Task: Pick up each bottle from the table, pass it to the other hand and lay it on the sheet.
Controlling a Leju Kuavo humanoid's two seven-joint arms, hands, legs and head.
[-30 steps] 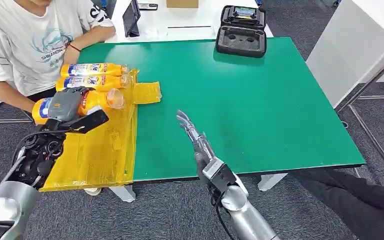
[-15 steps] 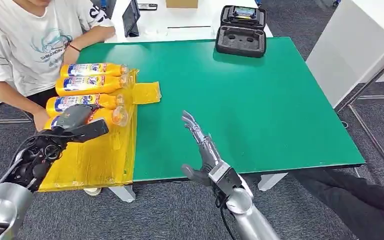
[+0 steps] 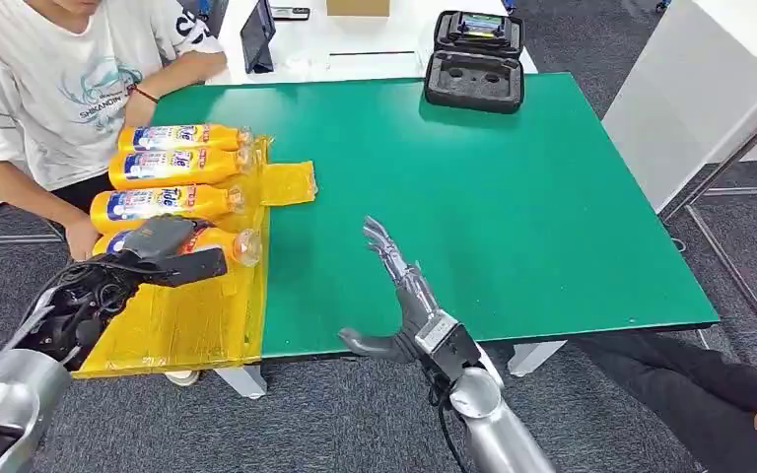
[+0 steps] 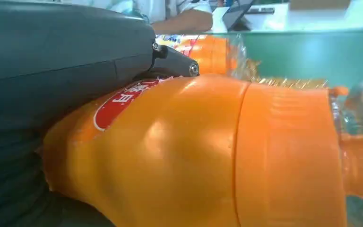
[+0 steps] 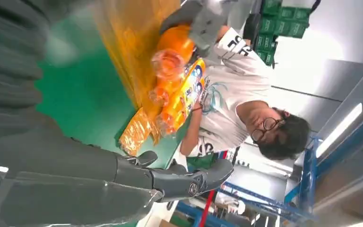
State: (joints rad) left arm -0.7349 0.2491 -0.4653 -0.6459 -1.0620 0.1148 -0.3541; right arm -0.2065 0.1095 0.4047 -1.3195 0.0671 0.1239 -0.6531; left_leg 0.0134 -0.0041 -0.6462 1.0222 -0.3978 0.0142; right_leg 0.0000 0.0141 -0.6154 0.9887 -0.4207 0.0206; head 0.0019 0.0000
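My left hand (image 3: 158,251) grips an orange bottle (image 3: 222,241) that is above the yellow sheet (image 3: 187,315) with its clear cap toward the table's middle. Close up, this bottle (image 4: 194,156) is wrapped by the left hand (image 4: 52,61). Three more orange bottles (image 3: 177,166) lie side by side on the sheet, farther from me. My right hand (image 3: 404,296) hovers open over the green table (image 3: 513,217) near its front edge, holding nothing. From the right wrist, the right hand (image 5: 179,182) has its fingers spread and the held bottle (image 5: 172,45) is beyond it.
A person in a white shirt (image 3: 49,89) sits at the table's left side, with one hand (image 3: 84,236) close to the sheet and my left hand. A black open case (image 3: 475,61) stands at the far edge. A white cabinet (image 3: 700,89) is to the right.
My left hand is lowering the bottle toward the sheet, nearer to me than the third bottle. The right hand has stayed near the front edge, its thumb spread.
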